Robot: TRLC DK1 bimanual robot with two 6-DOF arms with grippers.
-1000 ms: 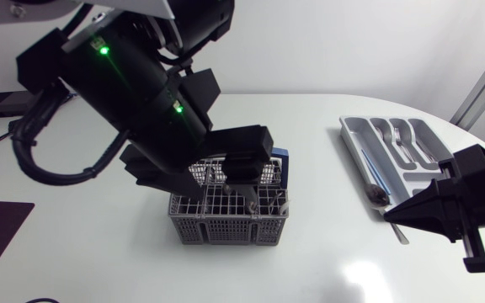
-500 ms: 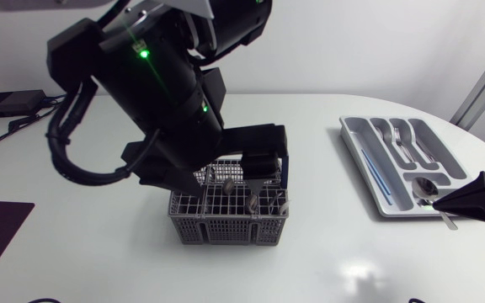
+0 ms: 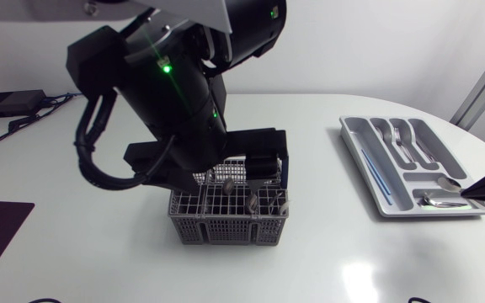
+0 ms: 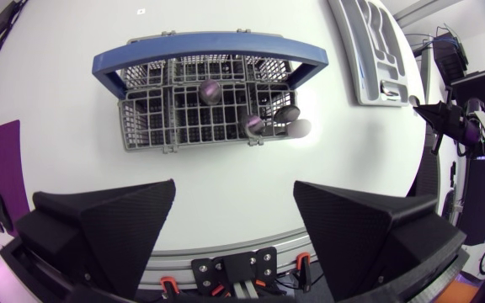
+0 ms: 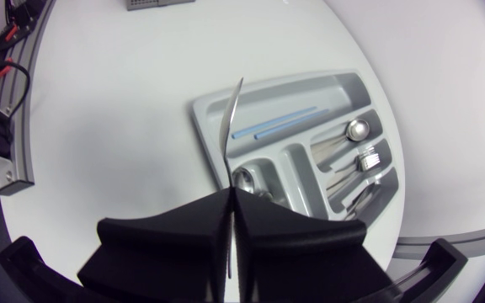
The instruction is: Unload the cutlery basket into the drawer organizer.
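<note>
Cutlery basket point(image 3: 228, 217), holding several pieces, is sitting under left gripper point(image 4: 234, 192), whose fingers are standing apart. Right gripper point(image 5: 232, 194) is clamping a spoon point(image 5: 235, 126) over drawer organizer point(image 5: 310, 93).

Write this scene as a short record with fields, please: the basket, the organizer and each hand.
basket: grey wire, blue handle, several cutlery pieces inside
organizer: grey tray, holds forks, a spoon and thin blue sticks
left hand: open, above the basket, holding nothing
right hand: shut on a thin utensil that reaches over the organizer
</note>
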